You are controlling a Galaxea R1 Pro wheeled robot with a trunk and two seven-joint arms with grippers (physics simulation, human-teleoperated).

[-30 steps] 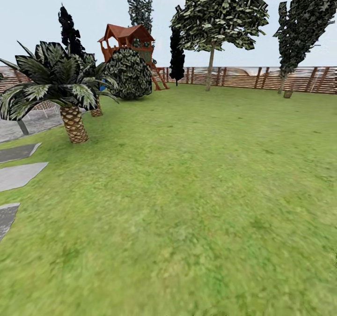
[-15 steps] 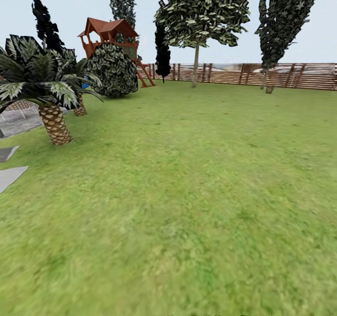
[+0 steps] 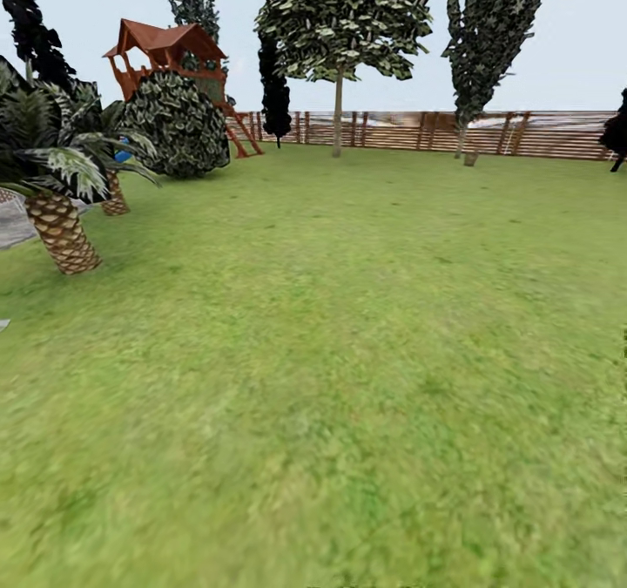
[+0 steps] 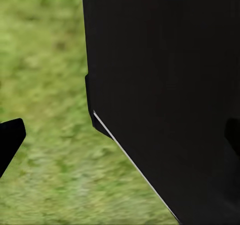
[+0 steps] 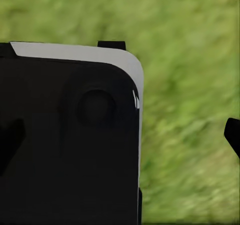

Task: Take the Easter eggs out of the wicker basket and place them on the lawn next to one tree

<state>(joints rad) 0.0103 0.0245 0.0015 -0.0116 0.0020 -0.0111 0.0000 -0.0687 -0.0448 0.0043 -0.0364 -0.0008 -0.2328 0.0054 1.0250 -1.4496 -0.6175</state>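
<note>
**Green lawn, with the basket far off: the approach stage**

Green grass lies below both sets of jaws in the wrist views. A black casing [image 4: 165, 85] blocks much of the left wrist view, and another black casing [image 5: 70, 145] does the same in the right. Only dark tips show at the picture edges. Whether the left jaws or the right jaws are spread or closed cannot be told, and nothing is seen held in either.

Further out, the lawn [image 3: 348, 353] runs open and flat to a slatted wooden fence [image 3: 540, 135]. A small brown shape at the foot of a dark-leaved tree by the fence is probably the basket [image 3: 470, 159]. It is too small to show whether the eggs are in it. A pale-trunked tree [image 3: 338, 118] stands well apart from it along the fence. A palm [image 3: 57, 222], a round bush [image 3: 174, 122] and a red playhouse [image 3: 165, 48] stand to the left.

Handling, as a judgement:
- **Eggs:** likely light, hard and smooth, so they may slip or roll. Take each one across its widest middle with the jaws well spread, and set it down gently on the grass.
- **Basket:** probably light and easily tipped.
</note>
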